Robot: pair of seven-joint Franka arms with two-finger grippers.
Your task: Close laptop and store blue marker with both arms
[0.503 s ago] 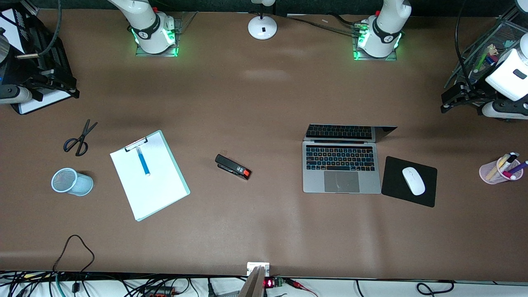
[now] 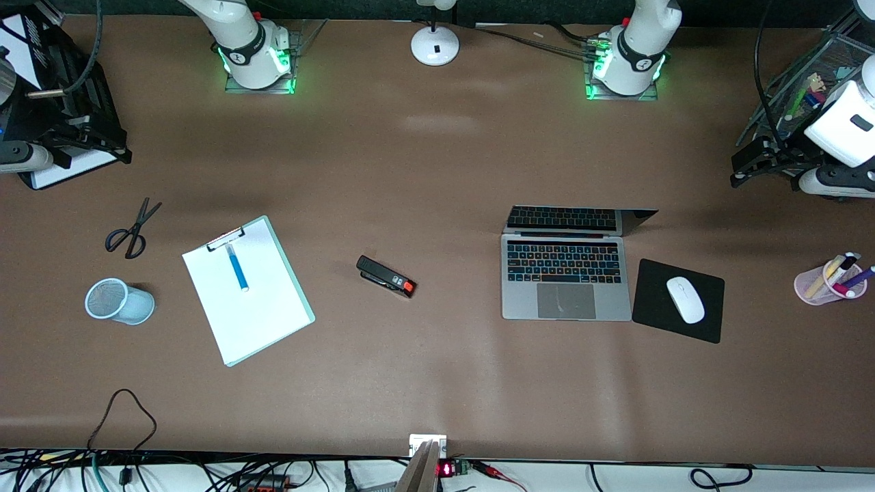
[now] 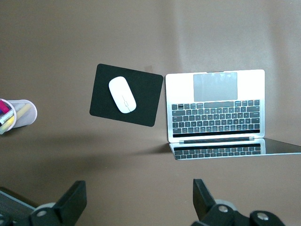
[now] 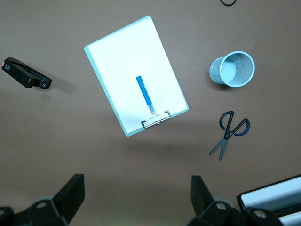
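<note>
The silver-grey laptop (image 2: 566, 287) stands open toward the left arm's end of the table, and it also shows in the left wrist view (image 3: 215, 106). The blue marker (image 2: 237, 268) lies on a white clipboard (image 2: 256, 311) toward the right arm's end, and it also shows in the right wrist view (image 4: 145, 95). My left gripper (image 2: 739, 171) hangs open and empty over the table's edge beside a wire tray (image 2: 796, 89); bare table lies between its fingers (image 3: 70, 200). My right gripper (image 2: 117, 147) hangs open and empty over a black rack at the right arm's end.
A black mousepad (image 2: 704, 321) with a white mouse (image 2: 685, 299) lies beside the laptop. A pink cup of markers (image 2: 828, 283) stands at the left arm's end. A stapler (image 2: 386, 275), scissors (image 2: 131, 229), a pale blue mesh cup (image 2: 119, 301) and a lamp base (image 2: 435, 45) are also on the table.
</note>
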